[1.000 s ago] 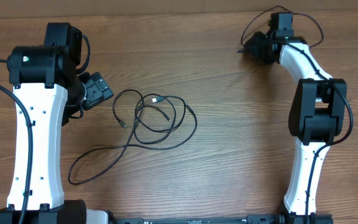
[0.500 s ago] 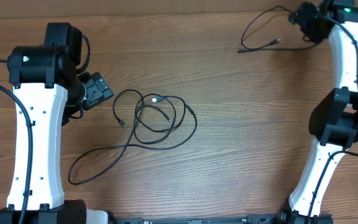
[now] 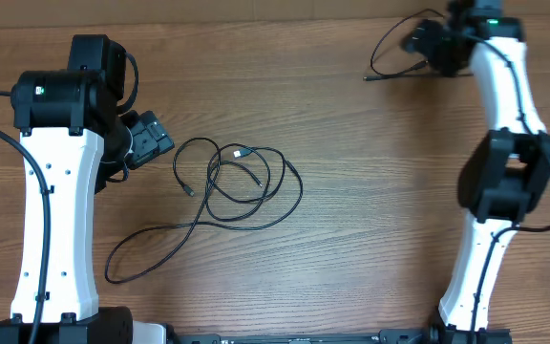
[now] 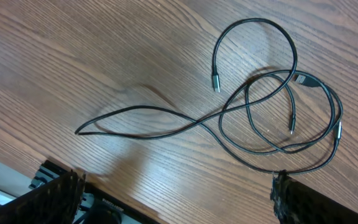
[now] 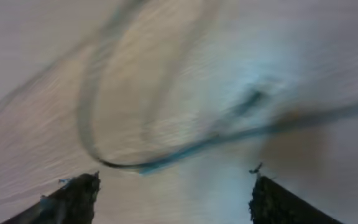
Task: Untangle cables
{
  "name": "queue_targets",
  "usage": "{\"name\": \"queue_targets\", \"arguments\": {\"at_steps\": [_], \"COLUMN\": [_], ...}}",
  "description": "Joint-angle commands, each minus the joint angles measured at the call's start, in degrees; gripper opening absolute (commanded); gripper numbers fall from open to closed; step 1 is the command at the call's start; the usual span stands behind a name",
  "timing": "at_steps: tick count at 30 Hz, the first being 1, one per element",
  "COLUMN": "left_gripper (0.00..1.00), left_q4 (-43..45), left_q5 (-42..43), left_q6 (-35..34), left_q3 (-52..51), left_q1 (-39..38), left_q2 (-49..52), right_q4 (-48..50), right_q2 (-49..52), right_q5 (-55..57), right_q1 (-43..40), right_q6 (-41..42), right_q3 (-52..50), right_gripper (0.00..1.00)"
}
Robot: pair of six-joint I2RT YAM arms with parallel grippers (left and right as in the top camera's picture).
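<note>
Your left pincer [image 3: 149,140] is spread wide. The tangled cables [image 3: 242,182] lie on the table [image 3: 351,210] just ahead of its fingers, clear of them. Your right pincer [image 3: 434,48] is spread too, holding nothing. One separate cable [image 3: 394,73] loops just left of it.

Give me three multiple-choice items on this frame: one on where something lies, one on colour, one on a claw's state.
1. Where is the lone cable?
A) far right, by the right claw
B) near left corner
C) dead centre

2. What colour is the tangle of cables?
A) white
B) black
C) red

3. The left claw is:
A) shut on a cable
B) shut, empty
C) open, empty

Answers:
1 A, it lies at the far right, apart from the tangle.
2 B, every cord there looks black.
3 C, its fingers stand wide with nothing between them.
</note>
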Motion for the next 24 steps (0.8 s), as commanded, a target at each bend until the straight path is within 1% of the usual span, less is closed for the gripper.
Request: {"name": "queue_targets", "arguments": {"at_steps": [1,3,6,9,10,12,13,15,19,21,24], "left_gripper": [1.0,1.0,1.0,1.0,1.0,1.0,1.0,1.0,0.99,1.0,1.0], "left_q4": [0.07,0.07,0.07,0.07,0.07,0.07,0.07,0.07,0.07,0.07,0.07], "left_q5": [0.09,0.09,0.09,0.09,0.09,0.09,0.09,0.09,0.07,0.07,0.09], "left_q6": [0.28,0.28,0.28,0.28,0.28,0.28,0.28,0.28,0.28,0.28,0.28], "left_q3": [-0.48,-0.48,-0.48,-0.48,-0.48,-0.48,-0.48,-0.48,-0.48,-0.48,-0.48], "left_q1": [-0.02,-0.02,-0.02,-0.02,-0.02,-0.02,-0.02,-0.02,-0.02,-0.02,-0.02], "left_q2": [0.13,0.13,0.13,0.13,0.13,0.13,0.13,0.13,0.13,0.13,0.13], "right_q4": [6.1,10.49,16.0,21.09,23.12,26.6,27.69,29.62,28.55,27.89,26.01], "right_q2": [-1.11,-1.11,-1.09,-1.07,-1.03,-1.03,-1.01,-1.01,-1.01,-1.01,-1.01], "right_q5": [3.02,6.88,12.92,14.49,14.49,14.51,14.56,15.87,16.17,16.22,16.39], "right_q1": [5.35,7.52,10.12,11.85,12.35,12.81,12.83,12.83,12.39,12.33,12.15], "right_q6": [-1.7,-1.7,-1.68,-1.68,-1.68,-1.68,-1.68,-1.66,-1.66,-1.73,-1.73], "right_q3": [-2.71,-4.42,-6.95,-9.97,-11.39,-13.94,-14.84,-16.72,-17.09,-17.09,-17.09], "right_gripper": [0.86,0.88,0.87,0.87,0.85,0.75,0.72,0.69,0.63,0.52,0.3]}}
